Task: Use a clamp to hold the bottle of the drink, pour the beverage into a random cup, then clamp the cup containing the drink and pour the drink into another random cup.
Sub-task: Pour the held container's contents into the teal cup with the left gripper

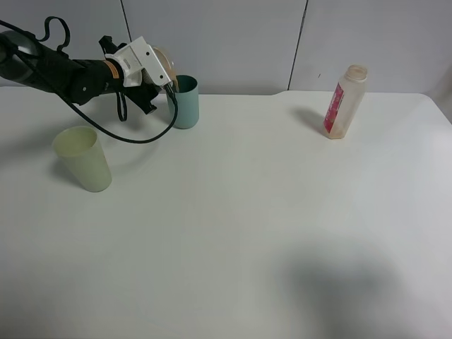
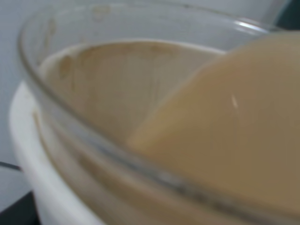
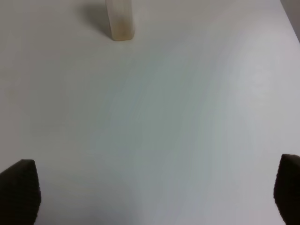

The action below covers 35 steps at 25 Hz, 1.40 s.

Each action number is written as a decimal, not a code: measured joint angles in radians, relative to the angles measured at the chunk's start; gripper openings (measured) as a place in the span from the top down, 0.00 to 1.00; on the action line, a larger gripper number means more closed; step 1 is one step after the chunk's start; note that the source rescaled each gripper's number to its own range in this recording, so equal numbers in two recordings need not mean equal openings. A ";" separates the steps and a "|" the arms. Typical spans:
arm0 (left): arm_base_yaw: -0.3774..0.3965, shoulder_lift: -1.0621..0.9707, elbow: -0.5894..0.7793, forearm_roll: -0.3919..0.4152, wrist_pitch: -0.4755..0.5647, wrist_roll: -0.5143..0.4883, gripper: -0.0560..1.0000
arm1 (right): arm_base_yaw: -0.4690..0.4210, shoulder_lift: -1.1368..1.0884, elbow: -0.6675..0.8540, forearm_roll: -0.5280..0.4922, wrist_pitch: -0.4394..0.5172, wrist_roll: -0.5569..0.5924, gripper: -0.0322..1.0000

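Note:
My left gripper (image 1: 157, 65) hangs at the back left, shut on the short cup (image 1: 168, 68). The cup is tipped on its side with its mouth over the teal tumbler (image 1: 187, 104). In the left wrist view the cup's inner wall (image 2: 108, 89) fills the frame, and the beige milky beverage (image 2: 225, 136) lies against its lower side near the rim. The bottle (image 1: 345, 101) stands upright at the back right with its red label facing left; it also shows in the right wrist view (image 3: 120, 21). My right gripper (image 3: 154, 192) is open over bare table, well short of the bottle.
A pale yellow-green tumbler (image 1: 83, 159) stands upright at the left, nearer the front than the teal one. The left arm's black cable (image 1: 131, 134) droops between the two tumblers. The white table (image 1: 240, 226) ends against a grey wall at the back.

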 joint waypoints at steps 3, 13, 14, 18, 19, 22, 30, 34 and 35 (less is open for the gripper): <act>0.000 0.000 0.000 0.000 0.000 0.001 0.94 | 0.000 0.000 0.000 0.000 0.000 0.000 0.00; 0.000 -0.010 0.000 -0.008 0.011 0.008 0.94 | 0.000 0.000 0.000 0.000 0.000 0.000 0.00; 0.000 -0.010 0.000 -0.008 0.011 0.009 0.94 | 0.000 0.000 0.000 0.000 0.000 0.000 0.00; 0.000 -0.010 -0.001 -0.009 0.022 0.011 0.94 | 0.000 0.000 0.000 0.000 0.000 0.000 0.00; 0.000 -0.010 -0.001 -0.009 0.026 0.011 0.94 | 0.000 0.000 0.000 0.000 0.000 0.000 0.00; 0.000 -0.015 -0.001 -0.009 0.039 0.011 0.94 | 0.000 0.000 0.000 0.000 0.000 0.000 0.00; 0.000 -0.043 -0.001 -0.011 0.056 0.028 0.94 | 0.000 0.000 0.000 0.000 0.000 0.000 0.00; 0.000 -0.043 -0.001 -0.012 0.062 0.044 0.94 | 0.000 0.000 0.000 0.000 0.000 0.000 0.00; 0.000 -0.043 -0.001 -0.012 0.063 0.046 0.94 | 0.000 0.000 0.000 0.000 0.000 0.000 0.00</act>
